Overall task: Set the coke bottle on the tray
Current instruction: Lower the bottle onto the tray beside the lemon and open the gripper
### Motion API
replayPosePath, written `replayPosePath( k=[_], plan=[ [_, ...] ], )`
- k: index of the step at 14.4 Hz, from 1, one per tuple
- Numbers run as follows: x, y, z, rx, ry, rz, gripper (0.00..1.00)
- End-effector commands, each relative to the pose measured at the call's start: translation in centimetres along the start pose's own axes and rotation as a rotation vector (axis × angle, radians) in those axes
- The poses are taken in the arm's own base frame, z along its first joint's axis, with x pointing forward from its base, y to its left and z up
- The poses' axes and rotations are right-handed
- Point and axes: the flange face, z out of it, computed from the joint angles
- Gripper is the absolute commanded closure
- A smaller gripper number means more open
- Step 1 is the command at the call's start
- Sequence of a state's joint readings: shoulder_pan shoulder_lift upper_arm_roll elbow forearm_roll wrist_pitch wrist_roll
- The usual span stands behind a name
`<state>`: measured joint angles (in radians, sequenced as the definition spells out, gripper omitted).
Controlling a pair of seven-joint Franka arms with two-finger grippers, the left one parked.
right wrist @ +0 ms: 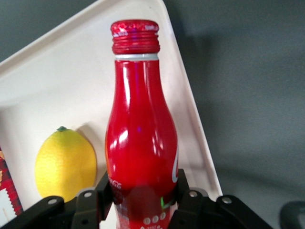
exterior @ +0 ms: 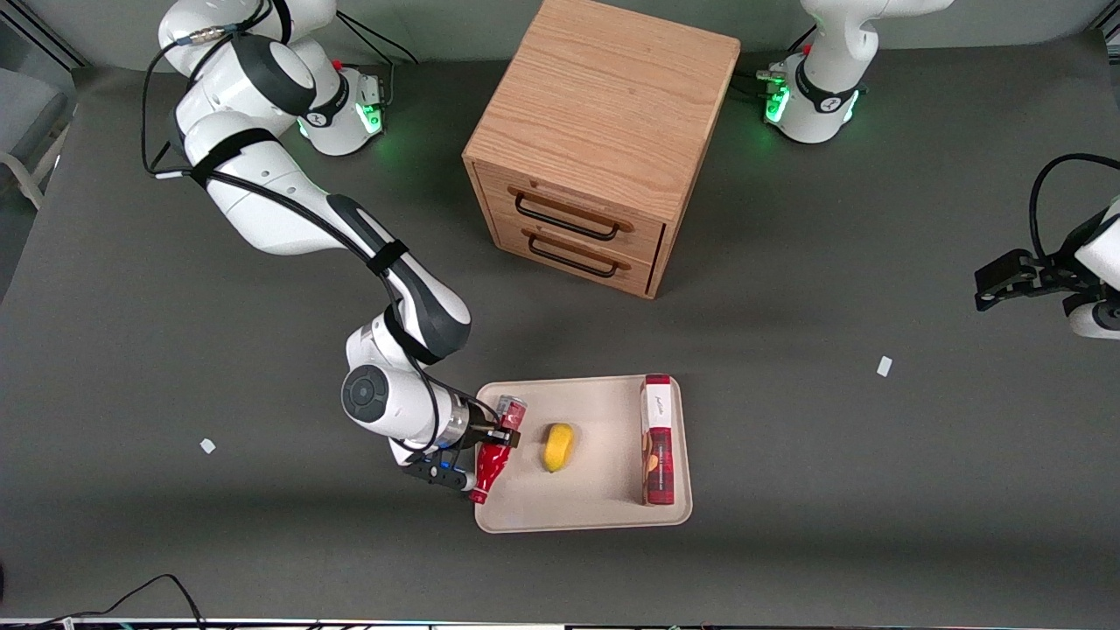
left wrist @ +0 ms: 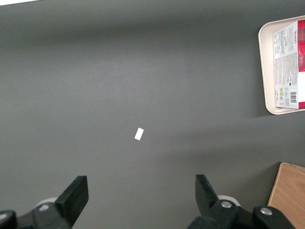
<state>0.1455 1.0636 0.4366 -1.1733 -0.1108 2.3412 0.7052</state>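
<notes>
A: Front view: the gripper (exterior: 497, 435) is clenching the coke bottle (exterior: 491, 464) low on its body, carrying it lying over the tray (exterior: 595, 516) rim at the working arm's end.

B: It is probably needing no travel inward before release; the lemon (exterior: 557, 446) is sitting just beside, the snack box (exterior: 657, 441) farther along, leaving a narrow bare strip.

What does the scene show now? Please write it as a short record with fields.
claw: shut on the coke bottle, at the tray's edge toward the working arm's end
coke bottle: held lying over the tray's rim
tray: on the table
on tray: lemon, red snack box
cabinet: farther from the front camera, drawers closed
</notes>
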Motion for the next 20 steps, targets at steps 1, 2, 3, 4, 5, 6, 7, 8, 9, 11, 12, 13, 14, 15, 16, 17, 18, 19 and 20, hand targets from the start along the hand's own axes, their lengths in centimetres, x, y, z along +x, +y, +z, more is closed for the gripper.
replayPosePath(
  k=[1,2,3,4,5,6,7,8,9,11,12,13,14,15,16,17,18,19,20],
  plan=[
    [0.4,-1.0,-0.7,0.018,0.023,0.012,0.34],
    [0.3,-1.0,-0.7,0.015,0.026,0.006,0.00],
    [0.1,-1.2,-0.6,0.004,0.034,-0.010,0.00],
    [0.0,-1.3,-0.5,-0.005,0.039,-0.024,0.00],
    [0.0,-1.3,-0.5,-0.006,0.040,-0.023,0.00],
    [0.0,-1.3,-0.5,-0.008,0.041,-0.026,0.00],
    [0.0,-1.1,-0.4,-0.011,0.040,-0.025,0.00],
    [-0.1,-1.0,-0.1,-0.015,0.036,-0.028,0.00],
    [-0.2,-0.7,0.2,-0.022,0.033,-0.025,0.00],
    [0.2,-0.5,-0.1,-0.027,0.042,-0.025,0.00],
    [0.2,-0.6,-0.4,-0.027,0.044,-0.026,0.00],
    [0.3,-0.7,-0.9,-0.028,0.048,-0.028,0.00],
    [0.5,-0.8,-2.0,-0.032,0.053,-0.029,0.00],
    [0.3,-1.2,-3.4,-0.059,0.047,-0.044,0.00],
    [0.2,-1.6,-5.7,-0.100,0.051,-0.067,0.00],
    [-0.1,-1.9,-8.5,-0.147,0.052,-0.085,0.00],
    [-0.3,-2.2,-12.1,-0.185,0.047,-0.087,0.00],
    [-0.4,-2.0,-15.9,-0.216,0.044,-0.080,0.00],
    [-1.0,-2.0,-19.6,-0.249,0.035,-0.079,0.00]
  ],
)
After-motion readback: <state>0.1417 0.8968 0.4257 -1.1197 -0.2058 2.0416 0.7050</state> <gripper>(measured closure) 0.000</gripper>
